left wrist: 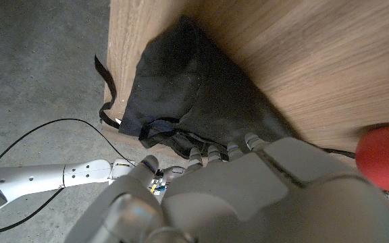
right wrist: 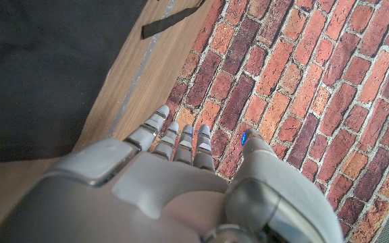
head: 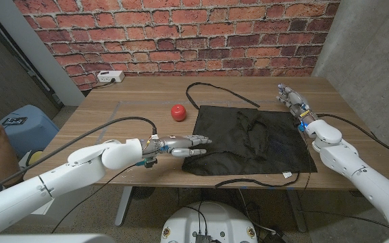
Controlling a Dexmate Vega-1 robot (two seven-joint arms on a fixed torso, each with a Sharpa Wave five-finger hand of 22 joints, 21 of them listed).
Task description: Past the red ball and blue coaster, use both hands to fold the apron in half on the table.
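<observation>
Reaching left hand [head: 181,145], fingers apart, tips at apron [head: 252,138] edge | right hand [head: 294,102] spread beside its far corner

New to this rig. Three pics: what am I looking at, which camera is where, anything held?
It is a two-armed robot standing at a wooden table, each arm ending in a hand with fingers. The wide picture comes from a camera on its head, looking down; the other two come from cameras on each wrist, looking along the palm of that hand, so they appear turned.

On the table lie a black apron spread out with its straps trailing, and a red ball beside it. I see no blue coaster.

The left hand reaches to the apron's near corner, fingers extended; it holds nothing. The right hand is at the apron's far side and holds nothing, fingers straight.
</observation>
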